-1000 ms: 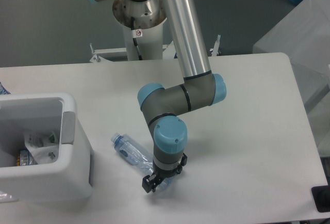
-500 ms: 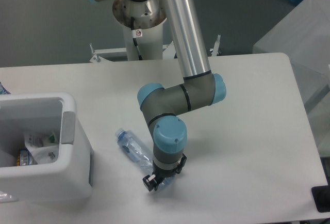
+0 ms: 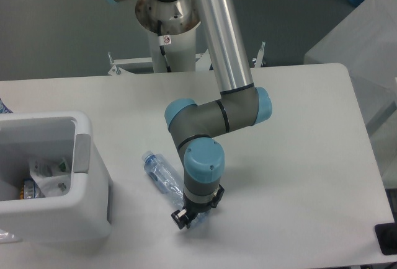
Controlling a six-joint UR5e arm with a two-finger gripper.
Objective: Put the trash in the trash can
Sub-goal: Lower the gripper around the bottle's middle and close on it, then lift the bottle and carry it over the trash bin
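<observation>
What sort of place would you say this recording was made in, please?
Probably a robotics lab or test cell: an industrial arm bolted at a plain white table, a bare grey floor behind, and staged items, a bottle and a white bin.

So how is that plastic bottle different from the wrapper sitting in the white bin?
The plastic bottle lies on the table, outside the trash can; the crumpled wrapper is already inside it. The bottle is long and keeps its shape, while the wrapper is a shapeless wad. The robot's hand is down at one end of the bottle; nothing touches the wrapper. Both are clear plastic.
</observation>
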